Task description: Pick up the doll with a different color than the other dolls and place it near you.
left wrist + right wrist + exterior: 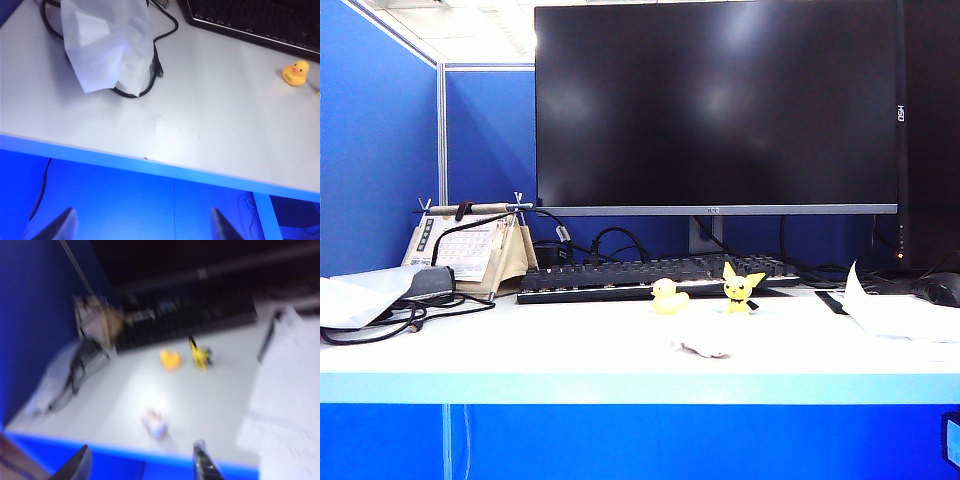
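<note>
The pale doll (154, 423) lies near the bench (520, 345) front edge, just ahead of the empty, parted right pincer (142, 465); placing looks done. The left pincer (142, 227) hangs wide, well aside.

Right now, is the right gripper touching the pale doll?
Apart. The right wrist view, though blurred, shows the right gripper open with bare table between its fingers and the pale doll. In the exterior view the doll lies alone near the front edge.

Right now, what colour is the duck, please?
Yellow, with an orange beak; the duck shows best in the left wrist view.
</note>
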